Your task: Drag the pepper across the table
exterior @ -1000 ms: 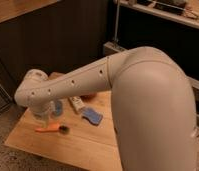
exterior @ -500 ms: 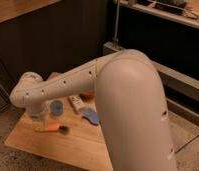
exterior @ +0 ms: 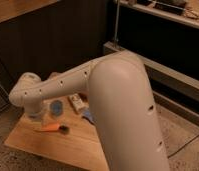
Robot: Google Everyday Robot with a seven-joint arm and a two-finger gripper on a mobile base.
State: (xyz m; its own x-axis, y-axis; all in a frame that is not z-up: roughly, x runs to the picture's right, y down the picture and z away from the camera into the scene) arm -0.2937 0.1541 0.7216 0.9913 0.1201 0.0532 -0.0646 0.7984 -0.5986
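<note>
One slim tapered orange pepper (exterior: pixel 49 128) on pale plank table (exterior: pixel 73 148), tool (exterior: pixel 44 118) just above, state untellable

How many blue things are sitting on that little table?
2: a round one behind the pepper, and a flat piece further right, half hidden by the arm. The hand is above the pepper's thin tip. The arm may hide others.

the arm (exterior: pixel 95 82) is showing as a smooth cream-white shell all over, catching warm light. its near link (exterior: pixel 124 117) is swelling into a thick rounded tube, carrying a few small dark holes down its right side. the slimmer forearm (exterior: pixel 63 87) is wearing a row of small dark dots and ending in a rounded wrist cap (exterior: pixel 24 91). the gripper (exterior: pixel 38 115) is hanging pale beneath that cap, at the arm's far left end.
</note>
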